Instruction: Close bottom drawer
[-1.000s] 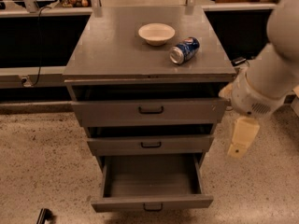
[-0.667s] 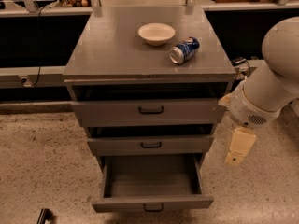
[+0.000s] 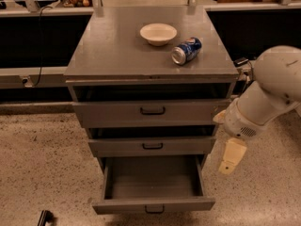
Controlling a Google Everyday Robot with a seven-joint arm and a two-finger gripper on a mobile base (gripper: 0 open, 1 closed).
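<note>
The bottom drawer (image 3: 153, 204) of the grey metal cabinet (image 3: 117, 55) stands pulled out towards me. Its inside is empty, and its small dark handle (image 3: 154, 210) is on the low front panel. The middle drawer (image 3: 153, 146) and the top drawer (image 3: 150, 111) above it sit nearly pushed in. My gripper (image 3: 232, 157) is a cream piece hanging down from the white arm (image 3: 268, 98). It is to the right of the cabinet, level with the open drawer's right side and apart from it.
A white bowl (image 3: 158, 33) and a blue can (image 3: 186, 50) lying on its side rest on the cabinet top. A dark counter (image 3: 37, 13) runs behind. A small dark object (image 3: 44, 217) lies on the speckled floor at the lower left.
My arm and gripper have moved down and slightly left, closer to the open bottom drawer's right side. The drawers have not moved.
</note>
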